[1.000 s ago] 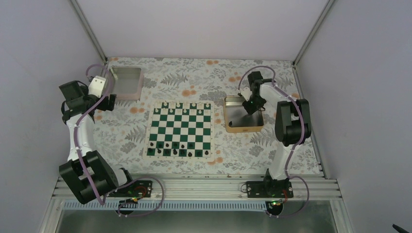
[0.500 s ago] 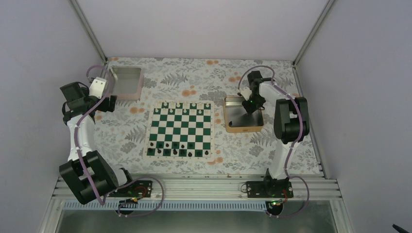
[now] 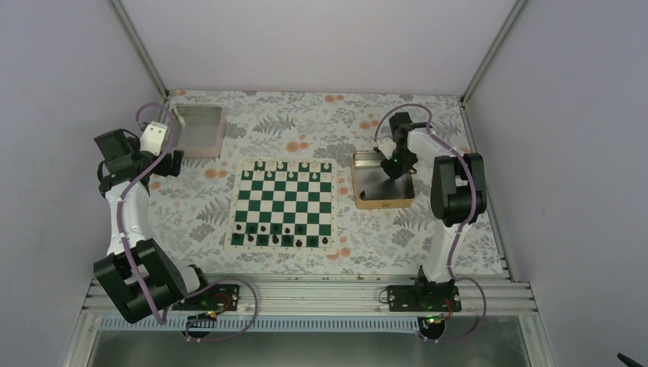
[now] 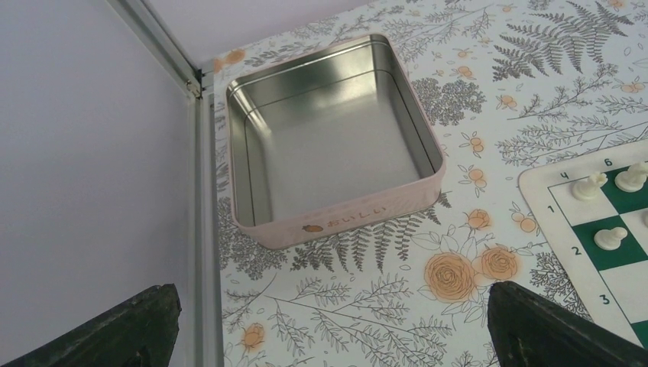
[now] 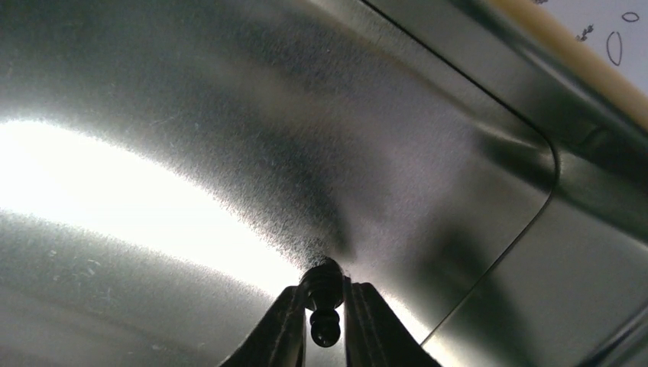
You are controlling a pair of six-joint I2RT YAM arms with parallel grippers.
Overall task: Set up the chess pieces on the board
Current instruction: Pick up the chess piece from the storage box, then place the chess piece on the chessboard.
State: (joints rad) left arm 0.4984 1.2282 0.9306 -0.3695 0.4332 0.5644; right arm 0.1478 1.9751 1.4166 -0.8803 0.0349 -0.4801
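Pinching black chess piece [image 5: 324, 304], likely pawn, inside gold-rimmed tray [image 5: 497, 99]: right jaws.

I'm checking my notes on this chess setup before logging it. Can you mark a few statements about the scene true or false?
The right hand pinches a black chess piece inside the gold-rimmed tray. True.
The left hand is shut on a white piece. False: it is open and holds nothing.
The pinkish tin is full of pieces. False: it is empty.
Black pieces stand on the board's near rows. True.
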